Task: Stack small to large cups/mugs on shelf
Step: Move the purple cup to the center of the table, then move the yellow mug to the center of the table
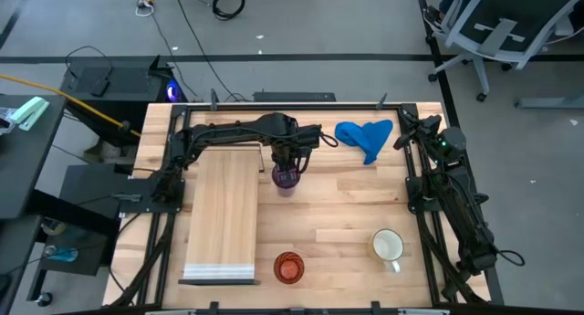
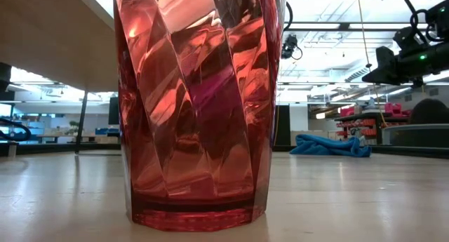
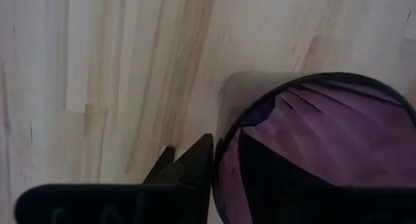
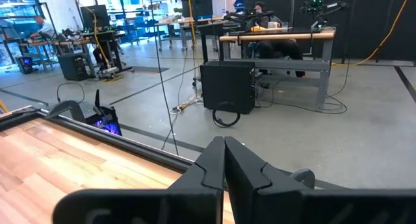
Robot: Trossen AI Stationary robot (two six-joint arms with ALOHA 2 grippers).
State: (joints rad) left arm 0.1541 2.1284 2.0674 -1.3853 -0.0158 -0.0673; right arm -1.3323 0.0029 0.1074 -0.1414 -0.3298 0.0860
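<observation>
The translucent purple tumbler (image 1: 286, 178) stands upright on its base on the tabletop, just right of the shelf's far end. My left gripper (image 1: 286, 162) is over it, at its rim (image 3: 312, 78). The pale wooden shelf (image 1: 221, 215) lies left of centre. The orange-red cup (image 1: 288, 267) stands near the front edge and fills the low view (image 2: 196, 109). The white mug (image 1: 388, 246) stands at the front right. My right gripper (image 4: 224, 149) is shut and empty at the far right (image 1: 404, 132). My left gripper comes at the purple tumbler from above, pointing down. One finger (image 3: 195, 162) stands outside the rim's wall (image 3: 220, 160), right against it. The other finger seems to be inside the tumbler, but the gripper body hides it. The tumbler stands upright on the table.
A crumpled blue cloth (image 1: 365, 137) lies at the far right of centre, also in the low view (image 2: 330, 145). The shelf's board (image 2: 49, 31) is raised on a thin dark leg (image 2: 81, 123). Bare tabletop (image 1: 347, 215) lies between tumbler, cup and mug.
</observation>
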